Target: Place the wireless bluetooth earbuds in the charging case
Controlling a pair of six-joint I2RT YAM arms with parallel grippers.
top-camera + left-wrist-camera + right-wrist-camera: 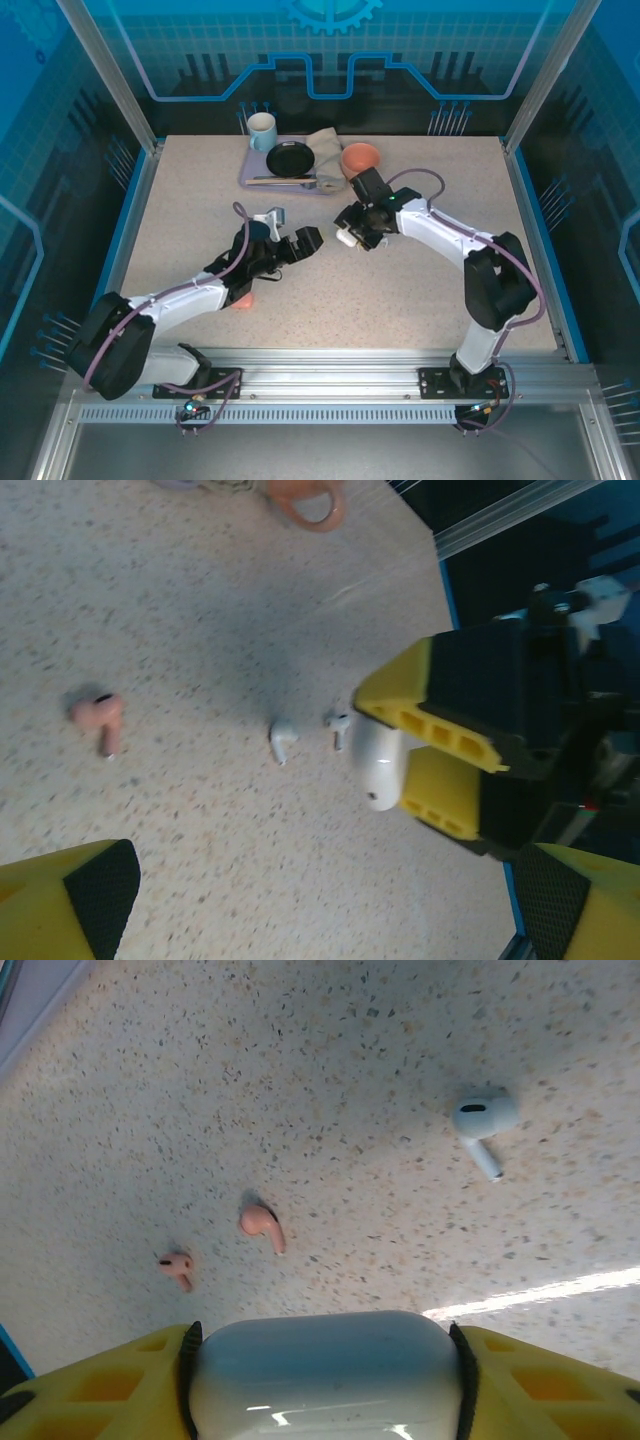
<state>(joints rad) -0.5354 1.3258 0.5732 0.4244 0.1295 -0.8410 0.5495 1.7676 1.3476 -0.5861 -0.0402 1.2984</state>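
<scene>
Right wrist view: right gripper (352,236) clenched on the white rounded plastic charging case (325,1370), lower centre. Two salmon-pink plastic earbuds (262,1225) lie left of centre, one white earbud (480,1120) upper right. Left wrist view adds a second white earbud (340,728) just beside the case. Left gripper (288,230) stands released. Judged step: case secured. Next calls for opening it and picking up an earbud.

The left arm (170,305) runs from the lower left of the top view toward the centre, lying low. The left gripper (298,243) is spread wide, with nothing between its tips. The right arm (470,250) rises at lower right, bends at the elbow and stretches left to mid-frame. The right gripper (352,236) has its yellow fingers (90,1390) clamped on a white case (325,1365).
</scene>
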